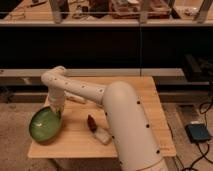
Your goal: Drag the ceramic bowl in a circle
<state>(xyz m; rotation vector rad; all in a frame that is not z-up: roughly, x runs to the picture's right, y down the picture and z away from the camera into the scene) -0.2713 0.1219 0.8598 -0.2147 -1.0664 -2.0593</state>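
The ceramic bowl (44, 126) sits at the far left of the counter (145, 100), its rim seemingly past the left edge; a sweep further left could tip it off. The claw (56, 107) is at the bowl's upper right rim; whether it grips or merely presses, I cannot tell. Swinging right risks knocking the small dark red thing (91, 121) and the white block (102, 135).

Your gripper (56, 109) hangs at the upper right rim of the ceramic bowl (44, 126); you cannot tell whether they touch. The arm (125, 125) is cut off by the bottom edge and hides part of the table (150, 100). The small reddish object (91, 121) beside the white block (103, 135) is too small to identify
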